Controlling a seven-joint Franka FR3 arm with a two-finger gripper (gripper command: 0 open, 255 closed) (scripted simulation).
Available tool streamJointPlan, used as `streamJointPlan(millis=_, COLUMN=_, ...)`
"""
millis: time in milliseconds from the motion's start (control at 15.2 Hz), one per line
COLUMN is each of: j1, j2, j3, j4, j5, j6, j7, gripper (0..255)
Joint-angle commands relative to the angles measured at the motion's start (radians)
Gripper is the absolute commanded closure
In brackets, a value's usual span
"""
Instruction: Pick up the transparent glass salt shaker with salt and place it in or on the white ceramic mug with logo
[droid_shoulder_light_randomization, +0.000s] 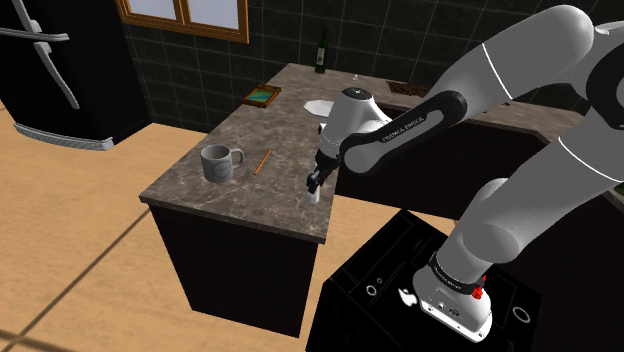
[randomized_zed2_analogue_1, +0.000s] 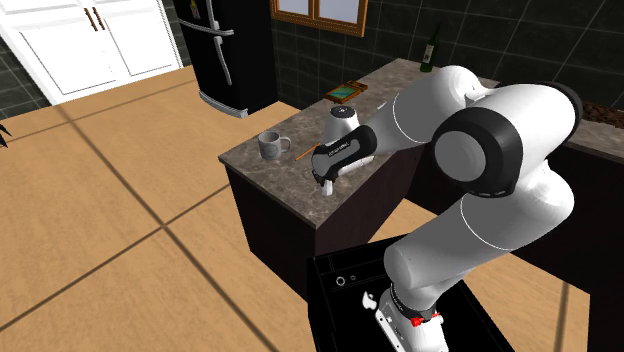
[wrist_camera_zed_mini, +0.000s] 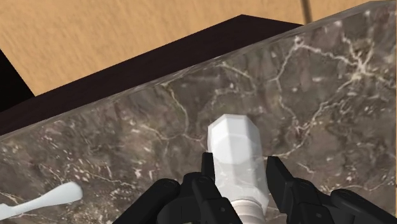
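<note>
— What sits nearest the lens in the wrist view?
— The jaws, closed on the shaker (wrist_camera_zed_mini: 234, 149). The black fingers (wrist_camera_zed_mini: 278, 175) clasp its pale, faceted body from either side.
— And where is the shaker?
— Upright at the dark veined surface (droid_shoulder_light_randomization: 250, 195), near the edge that faces the stand (droid_shoulder_light_randomization: 400, 285). I cannot tell whether its base rests on the stone or hangs just off it.
— The mug?
— The mug (droid_shoulder_light_randomization: 220, 162) is greyish white and stands well apart from the shaker, toward the shoulder view's left. Its handle points toward the arm. An orange pencil (droid_shoulder_light_randomization: 262, 162) lies between the two, just beside the mug.
— Anything else around?
— A small white shape (wrist_camera_zed_mini: 38, 202) lies flat on the surface near the jaws. Farther back there is a shallow tray (droid_shoulder_light_randomization: 261, 96) with a green inside, and a dark bottle (droid_shoulder_light_randomization: 321, 52) by the tiled wall. A black fridge (droid_shoulder_light_randomization: 50, 80) stands across the wooden floor (droid_shoulder_light_randomization: 80, 230)
</note>
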Motion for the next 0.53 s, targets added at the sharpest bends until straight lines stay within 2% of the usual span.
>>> streamJointPlan(millis=0, j1=0.0, j2=0.0, j3=0.0, j4=0.0, j5=0.0, j6=0.0, j7=0.0, gripper=255)
streamJointPlan(millis=132, j1=0.0, j2=0.001, j3=0.0, j4=0.0, j5=0.0, j6=0.0, j7=0.0, gripper=255)
streamJointPlan(millis=462, j1=0.008, j2=-0.057, j3=-0.008, j4=0.026, j5=0.014, j6=-0.083, j7=-0.013, gripper=255)
